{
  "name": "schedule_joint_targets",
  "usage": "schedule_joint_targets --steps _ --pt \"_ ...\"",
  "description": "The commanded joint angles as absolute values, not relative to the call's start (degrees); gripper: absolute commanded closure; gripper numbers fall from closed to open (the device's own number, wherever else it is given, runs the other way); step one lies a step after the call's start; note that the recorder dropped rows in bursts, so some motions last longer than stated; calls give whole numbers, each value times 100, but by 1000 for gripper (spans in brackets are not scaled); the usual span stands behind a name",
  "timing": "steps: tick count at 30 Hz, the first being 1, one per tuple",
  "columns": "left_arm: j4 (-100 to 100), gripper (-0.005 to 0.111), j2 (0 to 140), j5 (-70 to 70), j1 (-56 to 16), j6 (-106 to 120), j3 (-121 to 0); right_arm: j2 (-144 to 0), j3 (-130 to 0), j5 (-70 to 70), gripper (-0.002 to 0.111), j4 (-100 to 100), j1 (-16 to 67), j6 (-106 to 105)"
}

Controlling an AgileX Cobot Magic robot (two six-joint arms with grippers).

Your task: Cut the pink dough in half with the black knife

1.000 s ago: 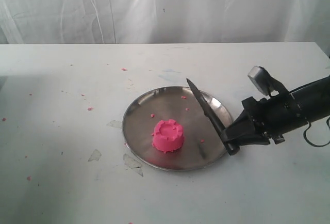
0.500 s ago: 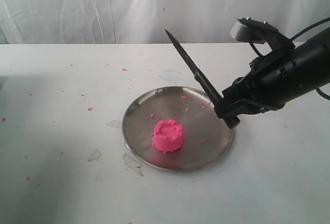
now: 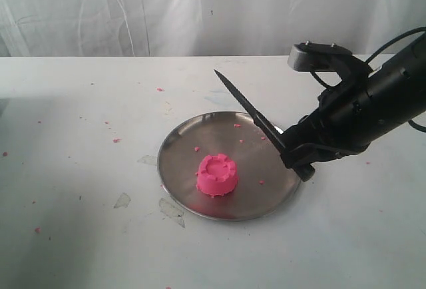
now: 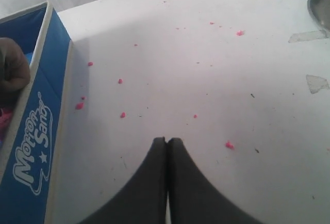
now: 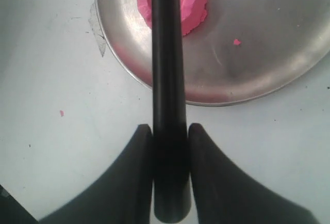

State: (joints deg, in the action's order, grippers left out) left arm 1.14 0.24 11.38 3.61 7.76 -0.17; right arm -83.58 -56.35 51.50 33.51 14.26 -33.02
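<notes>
The right hand (image 3: 297, 161) is clamped on the handle of the slim all-black knife (image 3: 247, 104) with a pointed blade, and it hangs over the 3 o'clock rim of the round shiny steel plate (image 3: 174, 144). The blade slants up off the plate with its tip aimed toward 11 o'clock, apart from the dough. The bright pink round moulded dough (image 3: 217, 174) with a scalloped rim sits whole on the plate, just off centre toward 8 o'clock. The plate lies on the white worktop (image 3: 73, 229), which is dotted with tiny pink crumbs (image 3: 116, 140). The left hand (image 4: 166, 141) has its fingers pressed together on nothing, over the worktop near a blue printed cardboard box (image 4: 31, 146).
</notes>
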Motion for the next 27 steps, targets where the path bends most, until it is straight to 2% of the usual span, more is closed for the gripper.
schedule_joint_targets --steps 1,5,11,15,19,21,22,24,26,27 --pt "-411 107 0 491 324 393 0 -8352 -5659 5116 108 3452 1439 -3283" --pt "-2089 107 0 -155 324 -929 0 -8352 -5659 5105 108 3488 1439 -3283" --pt "-2690 107 0 -278 324 -1628 0 -8352 -5659 5107 108 3488 1439 -3295" --pt "-2947 107 0 -1087 324 -2227 0 -8352 -5659 5095 108 3488 1439 -3295" --pt "-2957 107 0 -2498 324 -4067 0 -8352 -5659 5014 108 3488 1439 -3295" --pt "-2798 107 0 -2684 324 -5457 -57 -8352 -5659 4971 108 3497 1439 -3295" --pt "-2453 107 0 -2643 324 -5834 -225 -8352 -5659 4944 108 3497 1439 -3295" --pt "-314 107 0 -2580 324 -6826 -750 -8352 -5659 4880 108 3497 1439 -3295" --pt "3035 107 0 -2906 324 -8441 -1507 -8352 -5659 4791 108 3522 1439 -3295" --pt "3740 107 55 -3097 324 -8718 -1692 -8352 -5659 4791 108 3538 1439 -3295"
